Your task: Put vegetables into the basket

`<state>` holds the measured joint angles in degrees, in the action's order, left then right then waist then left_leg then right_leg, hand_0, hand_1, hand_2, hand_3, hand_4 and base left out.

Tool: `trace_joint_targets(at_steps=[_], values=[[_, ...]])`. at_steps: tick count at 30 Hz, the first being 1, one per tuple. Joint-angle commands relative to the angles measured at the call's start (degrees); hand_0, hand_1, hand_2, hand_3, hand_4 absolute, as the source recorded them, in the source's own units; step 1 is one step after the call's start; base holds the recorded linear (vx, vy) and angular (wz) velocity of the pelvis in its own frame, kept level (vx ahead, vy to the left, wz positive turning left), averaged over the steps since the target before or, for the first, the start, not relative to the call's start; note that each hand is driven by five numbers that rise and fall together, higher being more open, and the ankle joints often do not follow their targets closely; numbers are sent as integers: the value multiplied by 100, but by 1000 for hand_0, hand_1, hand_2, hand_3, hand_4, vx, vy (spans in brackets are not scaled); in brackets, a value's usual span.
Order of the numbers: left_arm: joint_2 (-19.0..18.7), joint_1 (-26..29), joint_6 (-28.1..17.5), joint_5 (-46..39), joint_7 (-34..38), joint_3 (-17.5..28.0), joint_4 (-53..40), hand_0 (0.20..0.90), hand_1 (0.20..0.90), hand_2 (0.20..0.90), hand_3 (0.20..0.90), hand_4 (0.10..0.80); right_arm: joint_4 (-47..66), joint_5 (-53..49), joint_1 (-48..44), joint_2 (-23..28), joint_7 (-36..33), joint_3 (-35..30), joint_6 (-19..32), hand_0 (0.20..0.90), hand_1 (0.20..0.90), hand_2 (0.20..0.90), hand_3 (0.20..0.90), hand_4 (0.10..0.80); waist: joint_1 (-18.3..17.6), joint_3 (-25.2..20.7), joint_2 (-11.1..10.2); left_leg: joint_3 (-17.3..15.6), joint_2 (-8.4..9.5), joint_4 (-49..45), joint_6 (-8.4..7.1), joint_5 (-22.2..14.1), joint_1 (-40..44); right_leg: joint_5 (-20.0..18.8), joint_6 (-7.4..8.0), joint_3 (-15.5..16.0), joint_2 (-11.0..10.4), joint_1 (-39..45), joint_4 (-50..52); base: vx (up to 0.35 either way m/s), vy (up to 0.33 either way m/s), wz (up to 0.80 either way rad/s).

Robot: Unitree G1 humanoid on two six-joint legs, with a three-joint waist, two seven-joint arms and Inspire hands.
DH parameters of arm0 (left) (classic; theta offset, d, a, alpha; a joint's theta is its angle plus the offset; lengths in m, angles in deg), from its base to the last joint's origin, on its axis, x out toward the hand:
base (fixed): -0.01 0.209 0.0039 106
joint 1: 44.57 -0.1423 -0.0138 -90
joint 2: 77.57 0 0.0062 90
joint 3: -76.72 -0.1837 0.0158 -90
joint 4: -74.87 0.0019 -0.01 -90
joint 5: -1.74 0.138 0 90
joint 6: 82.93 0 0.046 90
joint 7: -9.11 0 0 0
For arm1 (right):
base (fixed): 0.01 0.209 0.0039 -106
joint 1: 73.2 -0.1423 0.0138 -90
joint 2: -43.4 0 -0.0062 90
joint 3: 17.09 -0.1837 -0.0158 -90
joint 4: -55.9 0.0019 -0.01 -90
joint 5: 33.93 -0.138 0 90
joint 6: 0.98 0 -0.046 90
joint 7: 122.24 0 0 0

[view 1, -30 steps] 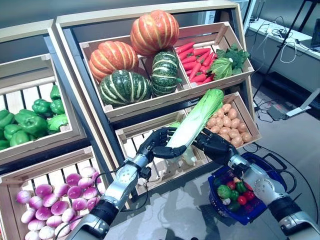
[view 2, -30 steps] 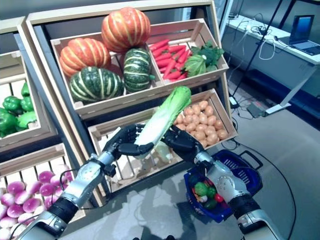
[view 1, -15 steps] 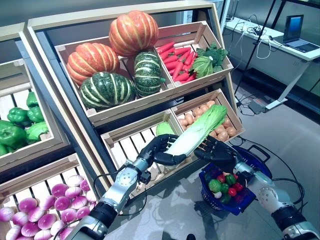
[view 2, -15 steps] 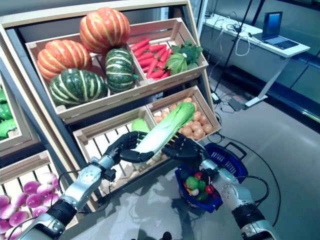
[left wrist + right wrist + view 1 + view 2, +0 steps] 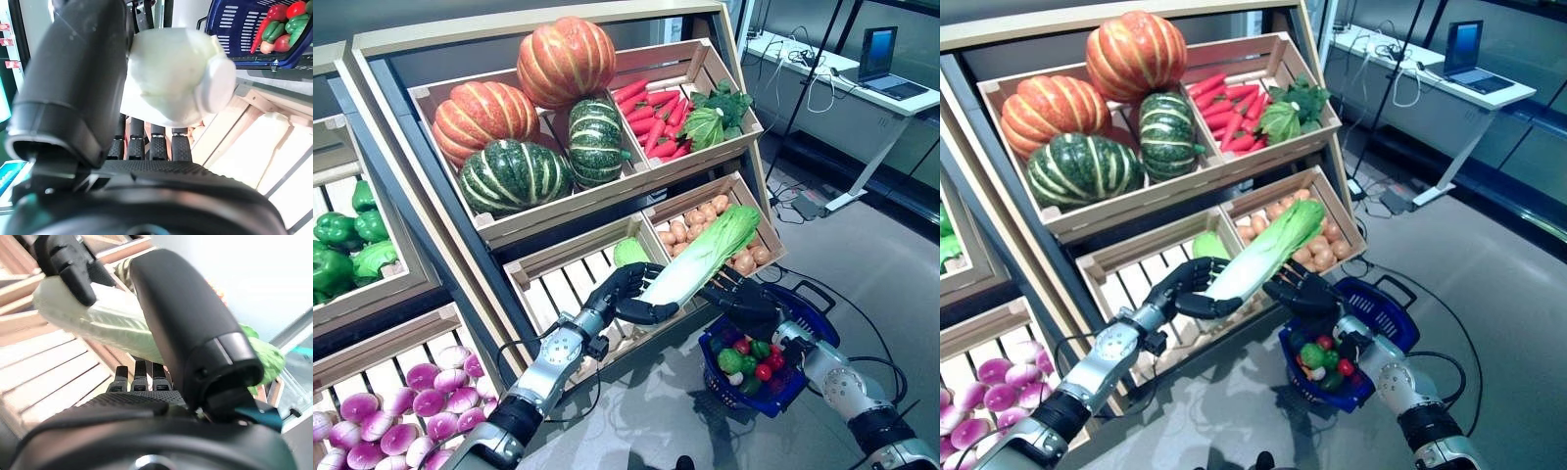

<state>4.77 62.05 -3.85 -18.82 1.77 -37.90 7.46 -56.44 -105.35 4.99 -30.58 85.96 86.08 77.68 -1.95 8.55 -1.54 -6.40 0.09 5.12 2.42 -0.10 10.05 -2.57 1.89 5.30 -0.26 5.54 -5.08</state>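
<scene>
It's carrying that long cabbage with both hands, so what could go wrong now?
The long pale-green napa cabbage spans the left hand and right hand; if one loosens, it could tip and fall. The blue plastic basket already holds small vegetables and looks shorter than the cabbage, so it may overhang or roll out.

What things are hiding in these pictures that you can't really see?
- Right hand: in the left eye view the Chinese cabbage covers its fingertips.
- Left hand: the cabbage hides its palm.
- Blue basket: the right arm covers part of it; the small vegetables inside are too small to name surely.
- Green peppers: cut off by the left edge.
- Potatoes: some are behind the cabbage's leaves.
</scene>
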Motion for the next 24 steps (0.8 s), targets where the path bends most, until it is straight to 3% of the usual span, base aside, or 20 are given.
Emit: trace_joint_targets(at_steps=[1,12,17,20,24], values=[[-48,640,-430,54,42,-25,359,300,300,300,300,400,118,-1270,-773,-301,846,-1184,342,900,900,900,900,800,38,-280,-107,165,194,-12,81,-448,-104,436,-106,251,-72,348,116,0,0,0],[97,683,-423,133,-119,-114,515,300,300,300,300,400,140,-2615,-1272,-700,1201,-1350,146,900,900,900,900,800,139,-322,-58,292,211,-12,61,-448,-88,467,-134,326,-76,416,86,0,0,0],[125,731,-379,164,-152,-196,523,300,300,300,300,400,115,-2283,-1601,-692,607,-1399,701,900,900,900,900,800,167,-345,-33,339,220,-12,54,-447,-81,465,-141,321,-74,430,78,0,0,0],[121,766,-330,187,-80,-335,382,300,300,300,300,400,96,-1271,-1803,-530,-343,-1271,1442,900,900,900,900,800,147,-342,-21,349,222,-12,52,-430,-86,451,-150,283,-69,413,87,0,0,0],[150,784,-250,312,59,-533,89,300,300,300,300,400,351,-503,-1884,-607,-1000,-1126,1926,900,900,900,900,800,101,-298,8,330,216,-12,68,-416,-93,432,-160,230,-66,384,107,0,0,0]])
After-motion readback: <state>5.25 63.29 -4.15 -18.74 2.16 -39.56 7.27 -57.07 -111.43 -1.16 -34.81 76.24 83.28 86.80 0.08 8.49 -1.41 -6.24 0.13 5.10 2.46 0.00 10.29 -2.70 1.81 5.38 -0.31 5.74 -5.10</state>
